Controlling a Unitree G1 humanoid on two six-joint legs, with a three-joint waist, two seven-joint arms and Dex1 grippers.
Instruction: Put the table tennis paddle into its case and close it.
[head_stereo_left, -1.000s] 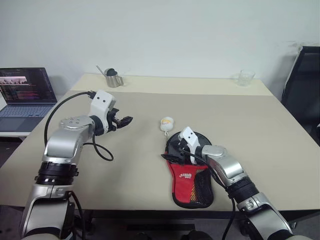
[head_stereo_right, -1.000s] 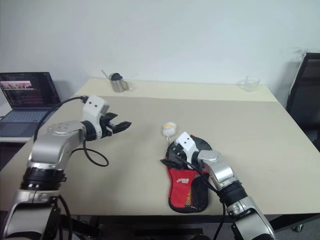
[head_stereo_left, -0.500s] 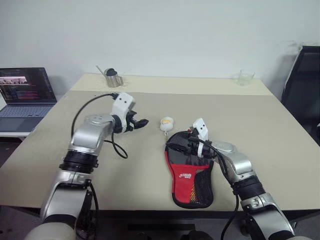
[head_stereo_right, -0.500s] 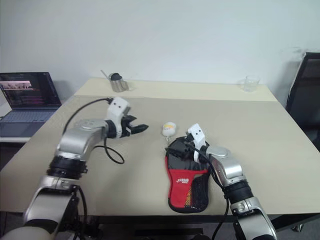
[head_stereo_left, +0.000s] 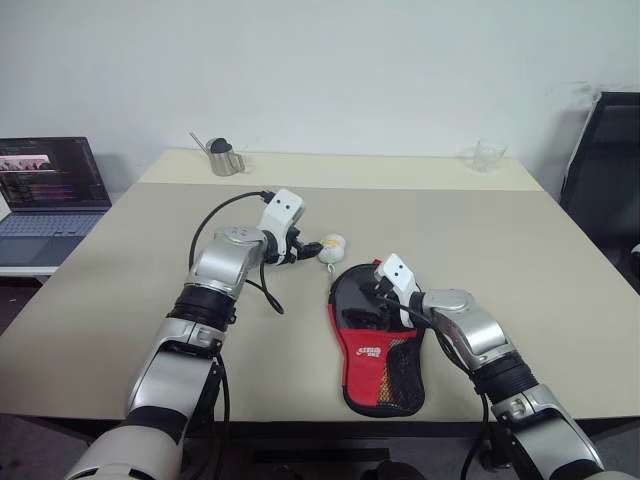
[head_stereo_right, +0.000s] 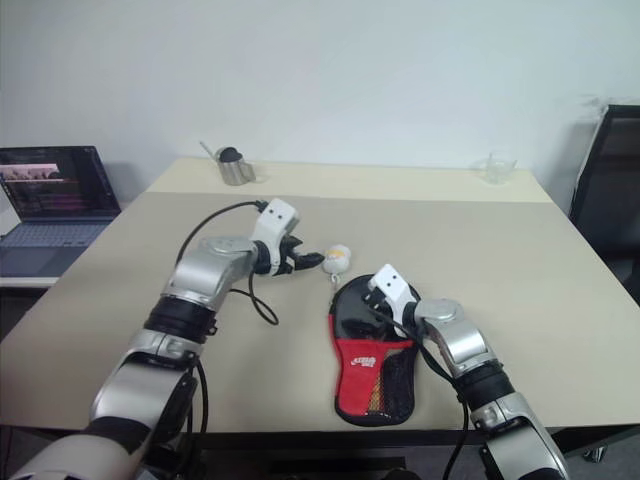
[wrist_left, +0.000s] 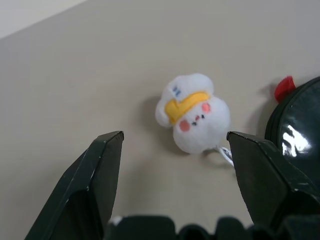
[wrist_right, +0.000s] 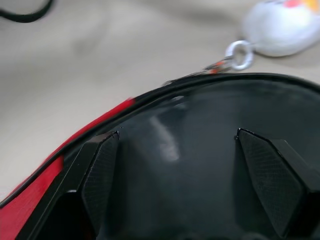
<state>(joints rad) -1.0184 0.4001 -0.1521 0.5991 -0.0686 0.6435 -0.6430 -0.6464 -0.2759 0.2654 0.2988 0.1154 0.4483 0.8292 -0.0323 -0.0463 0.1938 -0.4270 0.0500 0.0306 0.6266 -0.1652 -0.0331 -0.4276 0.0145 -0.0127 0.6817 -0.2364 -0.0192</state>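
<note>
The case lies flat on the table, a black fabric cover with a red panel, a white logo and a mesh pocket toward the near edge. Its glossy black round end points away from me. A white-yellow charm lies on the table just beyond that end, tied by a ring and cord. My left gripper is open, its fingers just short of the charm without touching it. My right gripper is open just over the case's round end. The table tennis paddle is hidden.
A metal cup stands at the table's far left and a clear glass at the far right. An open laptop sits on a side surface to the left. A black chair stands to the right. Bare tabletop stretches right of the case.
My left arm has swung right and forward, bringing its open gripper from the table's left part up to the charm. The right gripper rose briefly, then settled back over the case's round end.
</note>
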